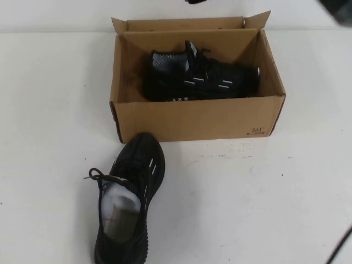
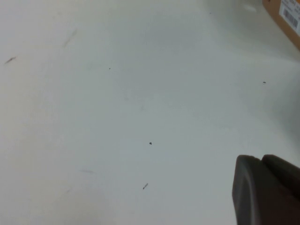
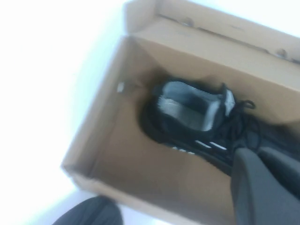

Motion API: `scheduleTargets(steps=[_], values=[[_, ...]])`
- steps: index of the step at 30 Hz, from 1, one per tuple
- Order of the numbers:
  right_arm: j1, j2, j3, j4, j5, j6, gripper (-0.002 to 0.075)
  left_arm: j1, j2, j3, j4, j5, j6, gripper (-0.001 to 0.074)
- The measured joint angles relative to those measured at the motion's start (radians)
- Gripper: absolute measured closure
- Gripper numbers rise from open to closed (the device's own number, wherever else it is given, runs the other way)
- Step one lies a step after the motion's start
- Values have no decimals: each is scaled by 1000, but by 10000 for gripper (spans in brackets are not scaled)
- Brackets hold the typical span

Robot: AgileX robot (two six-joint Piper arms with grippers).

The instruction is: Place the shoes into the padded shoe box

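Observation:
The brown cardboard shoe box [image 1: 192, 118] stands open at the back middle of the table. One black knit sneaker [image 1: 201, 77] lies inside it, toe to the right. The other sneaker [image 1: 129, 198] lies on the table in front of the box's left corner, toe toward the box. My right gripper [image 3: 257, 152] hangs above the box [image 3: 93, 140], over the boxed sneaker [image 3: 187, 110], its fingers together and empty. My left gripper [image 2: 261, 161] is over bare table with its fingers together and empty. A corner of the box [image 2: 281, 16] shows in the left wrist view.
The white table [image 1: 264, 192] spreads around the box. The box's flaps [image 1: 256, 21] stand up at the back. The toe of the loose sneaker [image 3: 89, 213] shows just outside the box's front wall in the right wrist view. A dark cable [image 1: 341, 247] crosses the front right corner.

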Motion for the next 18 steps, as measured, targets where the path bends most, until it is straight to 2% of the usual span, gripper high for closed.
scheduleTargets(steps=[4,13,18], values=[[20,-91,110,-36,-2,-10,732,0,0,0,0,0,0,739],[27,-355,506,-78,-4,32,732,0,0,0,0,0,0,739],[27,-438,646,-90,-4,-28,732,0,0,0,0,0,0,739]])
